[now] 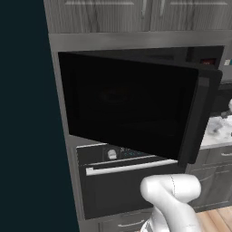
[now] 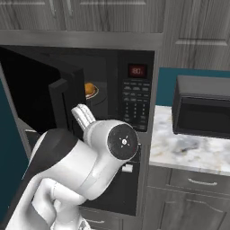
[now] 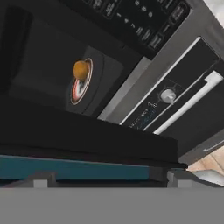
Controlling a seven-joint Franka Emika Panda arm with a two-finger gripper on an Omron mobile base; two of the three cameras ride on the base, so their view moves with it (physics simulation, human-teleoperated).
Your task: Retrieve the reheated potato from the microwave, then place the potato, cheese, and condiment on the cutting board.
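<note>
The microwave (image 2: 134,90) stands with its black door (image 1: 131,104) swung partly open to the left. Inside, the golden-brown potato (image 2: 90,88) sits on a round plate (image 3: 78,89); in the hand view the potato (image 3: 81,70) lies up and left of centre, beyond the door's dark edge. My gripper (image 3: 111,179) is outside the microwave, below and in front of the opening, well short of the potato. Its fingertips (image 3: 43,178) stand far apart with nothing between them, so it is open. The cheese, condiment and cutting board are out of view.
Under the microwave is a black oven (image 1: 122,181) with a knob (image 3: 167,95) and a silver bar handle (image 1: 131,166). To the right, a marble counter (image 2: 188,150) carries another black appliance (image 2: 202,110). My white arm (image 2: 85,161) fills the foreground.
</note>
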